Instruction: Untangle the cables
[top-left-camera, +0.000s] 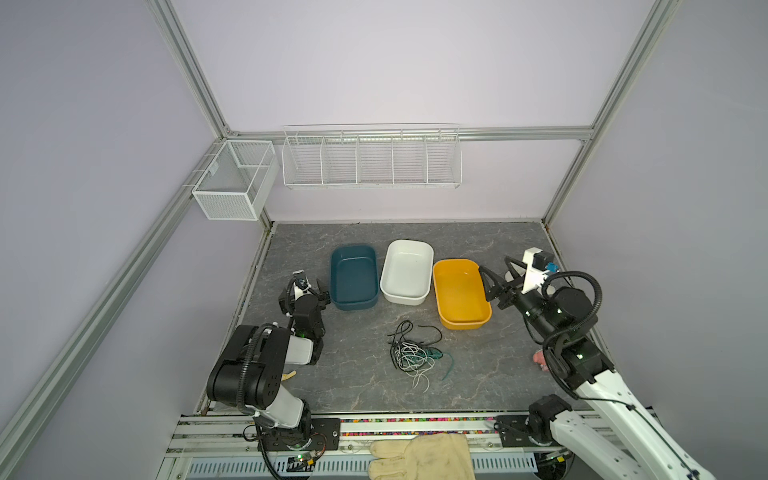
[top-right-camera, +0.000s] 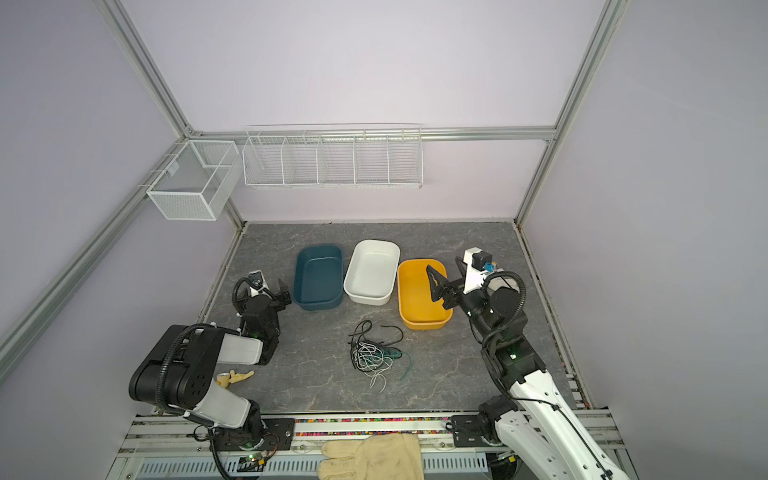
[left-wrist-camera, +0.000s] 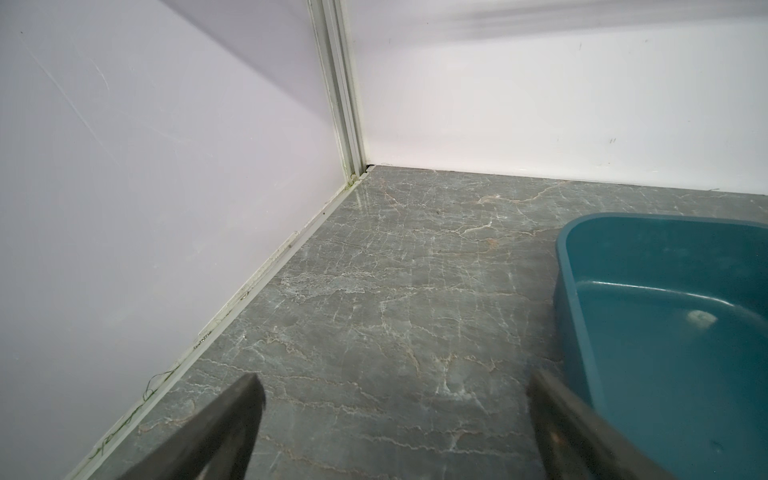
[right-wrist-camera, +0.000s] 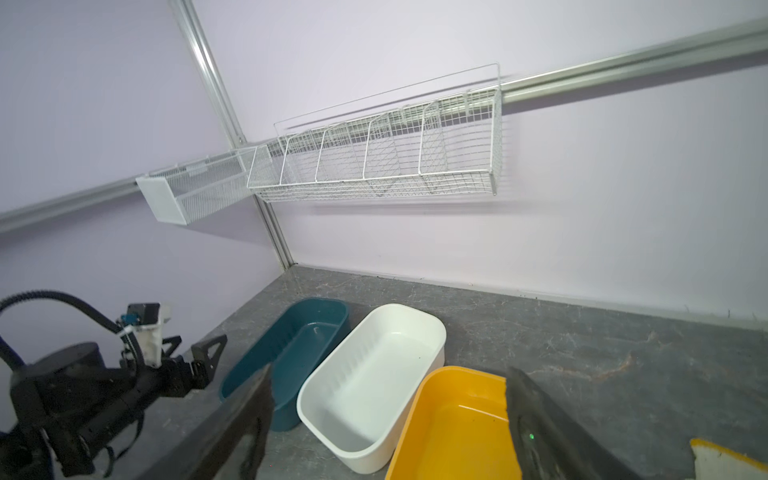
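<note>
Grey marbled tabletop (top-left-camera: 365, 395) fills the lower middle of both top views, closed in by pale lilac walls on aluminium framing. A long white wire rack (top-left-camera: 371, 160) hangs on the back wall, and a white mesh basket (top-left-camera: 232, 183) on the wall at its left.

The cables (top-left-camera: 409, 353) lie in one loose tangle on the bare table, low and centre in both top views. Black loops sit at its upper left, white strands run through the middle and trail downward, and a teal-green cord curls out at the right. Nothing touches them.

Above the tangle stand three tubs in a row: a teal tub (top-left-camera: 354, 277), a white tub (top-left-camera: 406, 272) and a yellow tub (top-left-camera: 460, 293).

The left gripper (left-wrist-camera: 395, 388) sits just left of the teal tub with its jaws spread wide. Its wrist view shows only bare table between them, one finger close to the tub's wall. The right gripper (right-wrist-camera: 388, 374) is at the yellow tub's right rim, jaws also wide apart and holding nothing. Both are well apart from the cables.

A cream glove (top-left-camera: 422, 457) lies on the front rail at the bottom edge.
</note>
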